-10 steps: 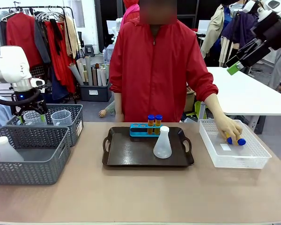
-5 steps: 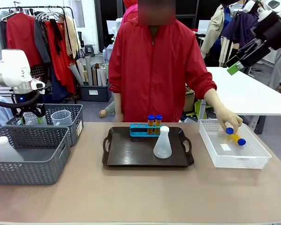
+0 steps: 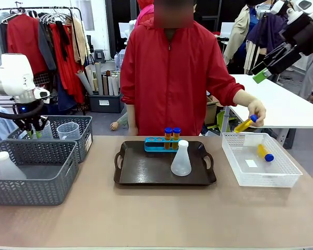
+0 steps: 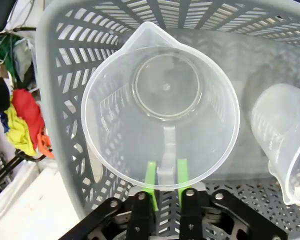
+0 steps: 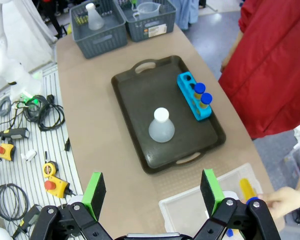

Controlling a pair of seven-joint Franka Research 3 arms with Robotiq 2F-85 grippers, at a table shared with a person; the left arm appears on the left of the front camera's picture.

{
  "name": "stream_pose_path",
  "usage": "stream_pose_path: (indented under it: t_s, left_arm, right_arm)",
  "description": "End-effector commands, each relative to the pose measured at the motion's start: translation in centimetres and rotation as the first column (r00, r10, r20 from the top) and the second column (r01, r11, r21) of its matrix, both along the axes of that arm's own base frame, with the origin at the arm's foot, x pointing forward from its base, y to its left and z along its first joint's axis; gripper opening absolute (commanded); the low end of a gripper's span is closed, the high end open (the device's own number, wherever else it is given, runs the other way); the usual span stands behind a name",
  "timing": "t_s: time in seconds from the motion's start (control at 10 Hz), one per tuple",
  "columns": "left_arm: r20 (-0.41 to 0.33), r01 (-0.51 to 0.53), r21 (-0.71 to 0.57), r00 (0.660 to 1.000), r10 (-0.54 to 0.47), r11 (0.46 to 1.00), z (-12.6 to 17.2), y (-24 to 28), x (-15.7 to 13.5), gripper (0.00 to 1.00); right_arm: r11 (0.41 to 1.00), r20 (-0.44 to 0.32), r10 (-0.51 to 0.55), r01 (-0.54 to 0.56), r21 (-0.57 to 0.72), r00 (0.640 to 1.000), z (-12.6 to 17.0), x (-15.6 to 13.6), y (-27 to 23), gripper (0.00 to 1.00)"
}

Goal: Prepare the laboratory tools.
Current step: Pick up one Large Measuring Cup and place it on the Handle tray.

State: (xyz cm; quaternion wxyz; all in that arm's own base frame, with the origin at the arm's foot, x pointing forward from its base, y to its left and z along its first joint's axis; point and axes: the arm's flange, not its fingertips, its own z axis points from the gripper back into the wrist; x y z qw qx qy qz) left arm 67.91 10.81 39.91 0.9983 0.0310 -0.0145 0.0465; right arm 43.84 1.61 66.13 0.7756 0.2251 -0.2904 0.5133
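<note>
- Near left on the counter (image 3: 156, 221), a grey mesh basket (image 3: 36, 194) holds a spare flask (image 3: 7, 167), untouched.
- At centre, the dark tray (image 3: 141, 172) already carries the conical flask (image 3: 181, 160). It also carries a teal rack (image 3: 154, 146) with two blue-capped tubes (image 3: 172, 135) standing upright and its other holes apparently empty.
- To the right, a third tube (image 3: 264, 152) lies in the white basket (image 3: 281, 179). The person's hand (image 3: 256, 111) holds a fourth tube (image 3: 244, 125) above the basket's far rim, seemingly bound for the rack.
- Far left, the left pincer (image 4: 166, 172) reaches into the far grey basket (image 3: 81, 141), green pads clamped on the handle of the measuring beaker (image 4: 160, 100). A second beaker (image 4: 285, 140) sits just beside it.
- Far right, the right pincer (image 5: 152, 192) hangs high, jaws wide apart, holding nothing.
- By this evidence the job looks about half done: two tubes and the beaker have yet to reach the tray.
</note>
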Motion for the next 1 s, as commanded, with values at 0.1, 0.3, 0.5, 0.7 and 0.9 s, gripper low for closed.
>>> stream_pose_path:
  t_s: [0.1, 0.3, 0.5, 0.7, 0.9]
  left_arm:
    - [0.028, 0.015, 0.004, 1.000, -0.015, 1.000, 1.0, -0.2, -1.4, 0.00]
    - [0.057, 0.037, -0.009, 0.998, -0.036, 0.999, 3.0, -0.9, -1.8, 0.00]
    - [0.077, 0.100, -0.033, 0.992, -0.097, 0.994, 6.5, -2.2, -2.2, 0.00]
    - [0.075, 0.216, -0.036, 0.974, -0.212, 0.976, 11.7, -4.5, -2.1, 0.00]
    - [0.130, 0.357, -0.034, 0.928, -0.350, 0.934, 17.7, -5.7, -2.4, 0.00]
  right_arm:
    - [1.000, 0.008, 0.009, -0.009, 0.005, 1.000, 0.1, -0.1, 0.1, 1.00]
    - [1.000, 0.008, 0.009, -0.009, 0.005, 1.000, 0.1, -0.1, 0.1, 1.00]
    - [1.000, 0.008, 0.009, -0.009, 0.005, 1.000, 0.1, -0.1, 0.1, 1.00]
    - [1.000, 0.008, 0.009, -0.009, 0.005, 1.000, 0.1, -0.1, 0.1, 1.00]
    - [1.000, 0.008, 0.009, -0.009, 0.005, 1.000, 0.1, -0.1, 0.1, 1.00]
